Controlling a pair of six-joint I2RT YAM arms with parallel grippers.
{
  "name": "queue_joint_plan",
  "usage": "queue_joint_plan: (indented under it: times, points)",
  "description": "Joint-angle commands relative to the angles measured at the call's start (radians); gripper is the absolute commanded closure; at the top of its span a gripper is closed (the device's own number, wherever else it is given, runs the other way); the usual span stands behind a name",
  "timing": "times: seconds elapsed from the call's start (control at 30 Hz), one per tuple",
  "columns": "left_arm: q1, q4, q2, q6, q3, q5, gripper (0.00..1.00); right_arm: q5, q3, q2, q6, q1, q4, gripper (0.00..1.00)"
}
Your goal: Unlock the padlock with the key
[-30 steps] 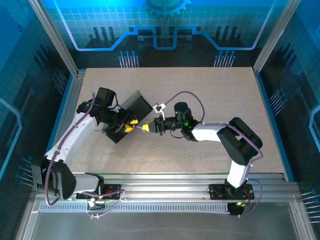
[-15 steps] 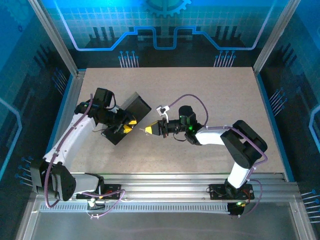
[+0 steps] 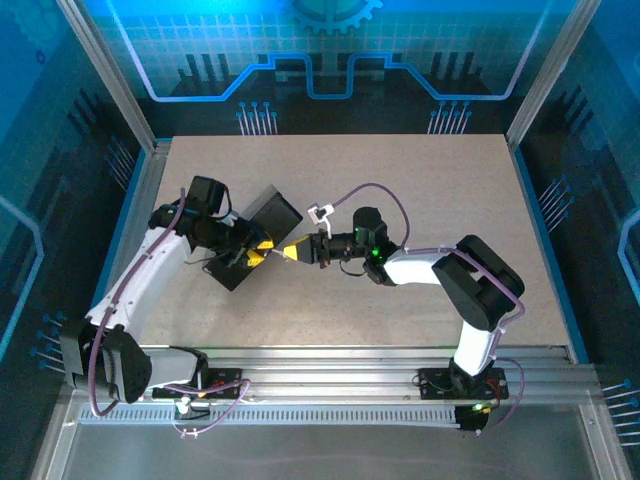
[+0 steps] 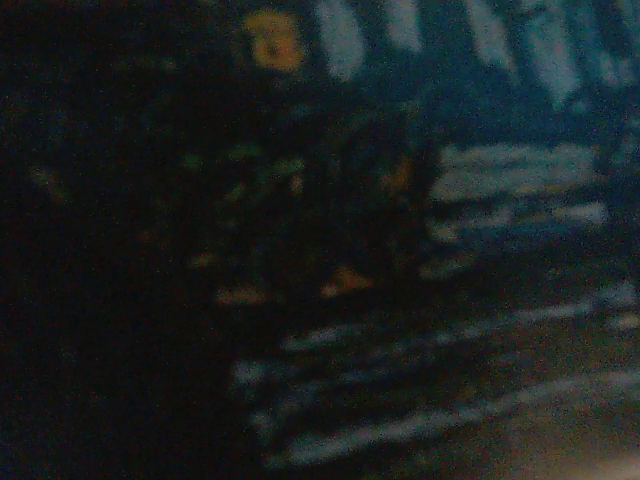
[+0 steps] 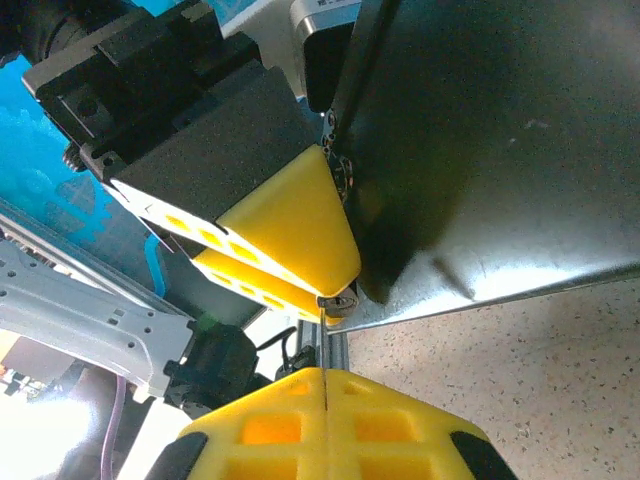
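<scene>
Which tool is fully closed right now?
The right tool: its yellow fingers meet along one seam. The left tool, by the black box, shows a thin dark gap between its fingers.

The beige speckled table (image 3: 420, 190) carried a black box (image 3: 275, 212), which sat toward nine o'clock from the centre; bare surface stretched from twelve round to five o'clock.
</scene>
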State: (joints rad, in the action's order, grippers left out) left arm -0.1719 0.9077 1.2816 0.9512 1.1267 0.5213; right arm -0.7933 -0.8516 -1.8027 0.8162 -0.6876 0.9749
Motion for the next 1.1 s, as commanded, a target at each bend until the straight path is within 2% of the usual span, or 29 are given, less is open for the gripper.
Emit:
queue_joint_plan:
  times: [0.0,1.07]
  points:
    - [0.008,-0.039,-0.045,0.017,0.013,0.063,1.00,-0.001,-0.021,-0.027,0.004,-0.021,0.047,1.00]
    - [0.008,-0.062,-0.059,0.048,-0.002,0.054,1.00,0.009,-0.037,-0.046,0.037,-0.041,0.122,1.00]
